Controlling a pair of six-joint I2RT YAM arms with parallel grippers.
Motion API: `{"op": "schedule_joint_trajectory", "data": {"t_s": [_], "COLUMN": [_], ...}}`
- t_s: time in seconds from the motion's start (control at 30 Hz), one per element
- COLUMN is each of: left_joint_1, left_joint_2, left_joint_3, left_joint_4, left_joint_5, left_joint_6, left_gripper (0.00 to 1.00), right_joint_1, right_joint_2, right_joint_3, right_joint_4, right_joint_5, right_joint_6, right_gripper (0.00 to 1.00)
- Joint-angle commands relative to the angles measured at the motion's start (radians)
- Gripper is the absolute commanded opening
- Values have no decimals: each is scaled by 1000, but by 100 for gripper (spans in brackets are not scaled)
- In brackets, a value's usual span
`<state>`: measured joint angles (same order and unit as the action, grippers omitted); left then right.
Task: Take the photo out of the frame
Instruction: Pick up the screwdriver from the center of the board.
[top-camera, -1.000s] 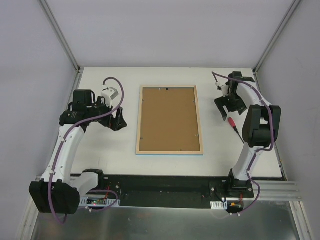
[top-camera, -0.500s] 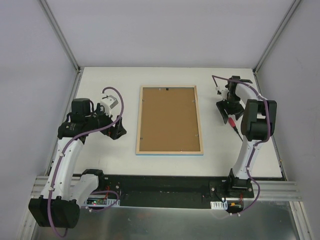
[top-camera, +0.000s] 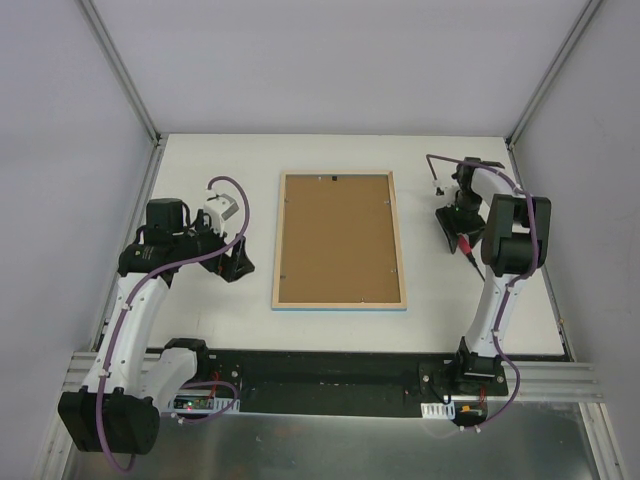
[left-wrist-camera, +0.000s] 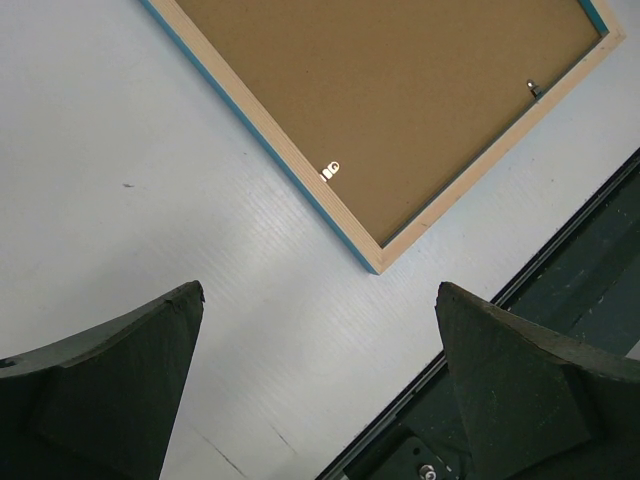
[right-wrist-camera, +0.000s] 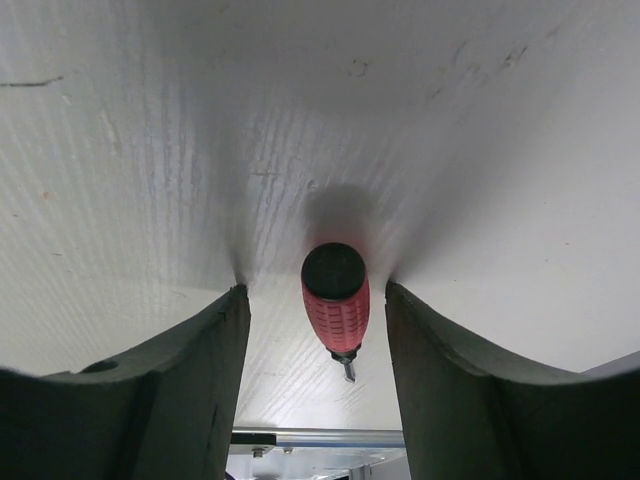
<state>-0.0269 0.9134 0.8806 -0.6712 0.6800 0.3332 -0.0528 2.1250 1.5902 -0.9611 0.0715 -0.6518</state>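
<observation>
Hovering just off the near-left corner of the thin rectangular picture frame (left-wrist-camera: 290, 148), the left gripper (left-wrist-camera: 320, 300) hangs with its dark jaws spread wide and nothing between them, above bare white tabletop (left-wrist-camera: 130, 200). The frame lies face down at the middle of the table, pale wood rim upward and a light-blue edge showing along its side. A plain brown backing board (top-camera: 338, 238) fills it, pinned by small silver turn clips (left-wrist-camera: 330, 170) at the rim. The glossy photo is out of sight, presumably shut in under that board. Farther back and to the right, well apart from the frame, the right gripper (right-wrist-camera: 315, 288) is down at the table. Its jaws are partly spread either side of a red ribbed-handled screwdriver (right-wrist-camera: 335, 300), with a gap on each side, so nothing is held. The step in hand looks like taking up that tool. To do it well, the jaws should meet the handle squarely near its middle, so it cannot roll or squirt out. Whether the pads sit low enough is hard to tell from the wrist view. The left gripper is best kept ready to steady the rim.
</observation>
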Motion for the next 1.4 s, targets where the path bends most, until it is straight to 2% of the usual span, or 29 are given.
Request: {"op": "schedule_joint_trajectory", "data": {"t_s": [0.0, 0.33, 0.43, 0.5, 0.53, 0.67, 0.77, 0.9, 1.0, 1.2, 1.27, 1.37], "left_joint_1": [-4, -5, -5, -5, -5, -5, -22, -138, -231, -355, -399, -453], "left_joint_2": [4, 5, 10, 13, 21, 47, 93, 186, 292, 589, 685, 821], "left_joint_3": [-9, -14, -14, -11, -9, 14, 55, 148, 274, 628, 737, 891], "left_joint_4": [5, 5, 5, 5, 5, 7, 16, 39, 51, 58, 58, 58], "left_joint_5": [43, 53, 58, 67, 70, 85, 98, 52, 35, 82, 102, 131], "left_joint_6": [30, 30, 32, 32, 33, 33, 27, 14, -2, -89, -121, -164], "left_gripper": [99, 99, 99, 99, 99, 99, 99, 99, 99, 99, 99, 99], "right_joint_1": [-18, -28, -28, -28, -28, -27, -24, -21, -22, -16, -15, -16], "right_joint_2": [32, 61, 67, 67, 62, -6, -101, -247, -344, -487, -523, -583], "right_joint_3": [42, 65, 76, 85, 88, 106, 151, 204, 200, 87, 33, -80], "right_joint_4": [-62, -88, -99, -105, -107, -116, -129, -116, -55, 184, 299, 557], "right_joint_5": [14, 19, 19, 13, 11, -56, -182, -370, -522, -740, -806, -877], "right_joint_6": [14, 18, 20, 21, 24, 55, 93, 196, 323, 570, 650, 841], "right_gripper": [57, 38, 20, 3, 1, 1, 1, 0, 1, 1, 0, 0]}}
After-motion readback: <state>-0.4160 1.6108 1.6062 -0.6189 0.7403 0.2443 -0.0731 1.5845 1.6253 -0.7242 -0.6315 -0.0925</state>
